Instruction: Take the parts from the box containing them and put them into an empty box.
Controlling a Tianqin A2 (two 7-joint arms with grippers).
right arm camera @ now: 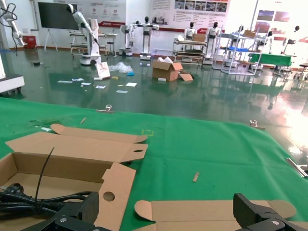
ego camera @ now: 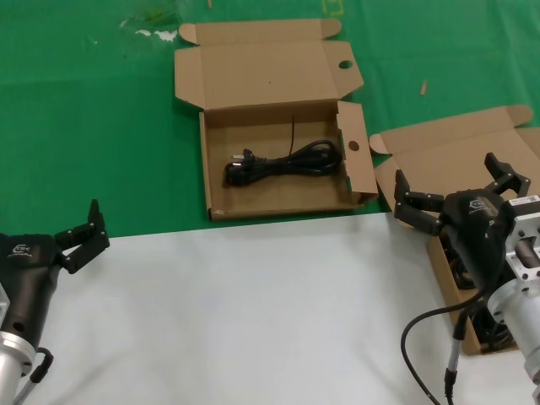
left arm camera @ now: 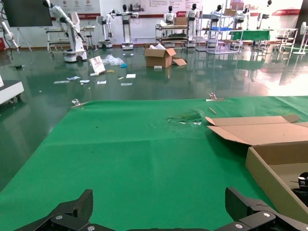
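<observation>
Right gripper hovered fingers apart over the hole-less brown cardboard box; its bundled black cables might snag leaving. Left gripper idle, fingers apart.

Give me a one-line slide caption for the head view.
Open right gripper poised over the hole-less box; one black power cord lies in the holed box; left gripper open.

The holed box sits ahead of me on the bench, a cable bundle inside it. Right of that box lies the second box, beneath my right gripper. My left gripper hovers well left of it.
</observation>
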